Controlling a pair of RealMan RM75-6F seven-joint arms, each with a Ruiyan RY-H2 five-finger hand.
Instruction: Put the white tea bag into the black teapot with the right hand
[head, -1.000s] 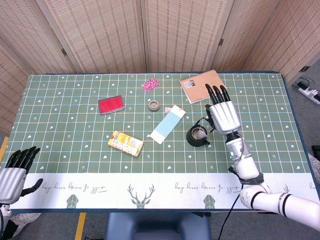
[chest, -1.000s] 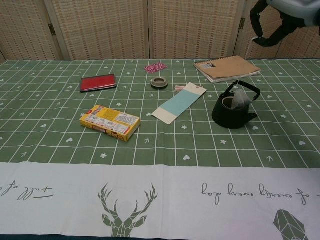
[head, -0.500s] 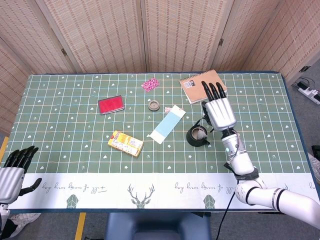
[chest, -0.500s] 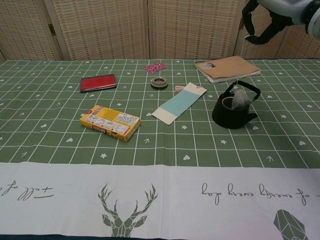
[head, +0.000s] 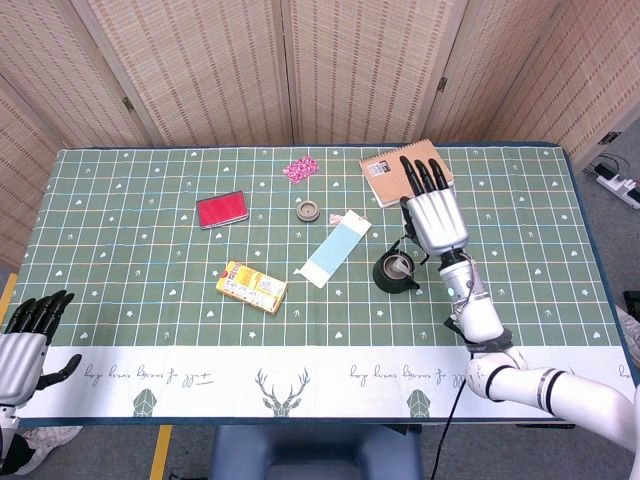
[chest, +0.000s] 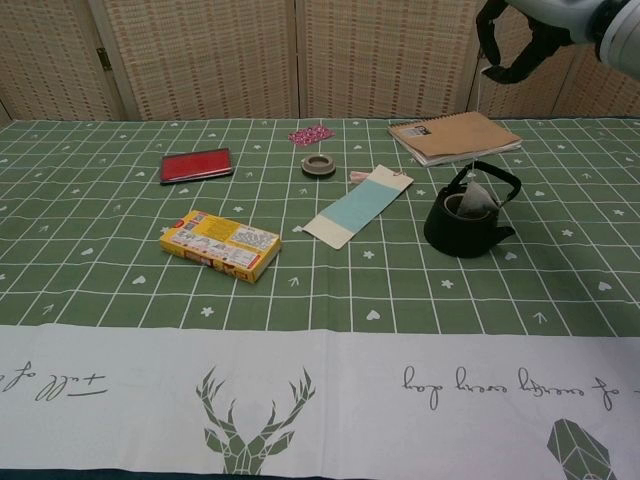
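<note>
The right hand (chest: 522, 40) hangs above the black teapot (chest: 463, 221), pinching a thin string from which the white tea bag (chest: 473, 198) dangles at the teapot's mouth, under its handle. Far left of the teapot, the left hand (head: 28, 340) rests empty, fingers apart.

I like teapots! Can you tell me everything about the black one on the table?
The teapot is small, round and black, with a dull, metal-like look. It stands upright on the green cloth, near a brown notebook. Its arched handle stands up over the top. There is no lid on it, so the inside shows. A white tea bag hangs at its opening from a thin string that runs up to the right hand, which is high above.
</note>
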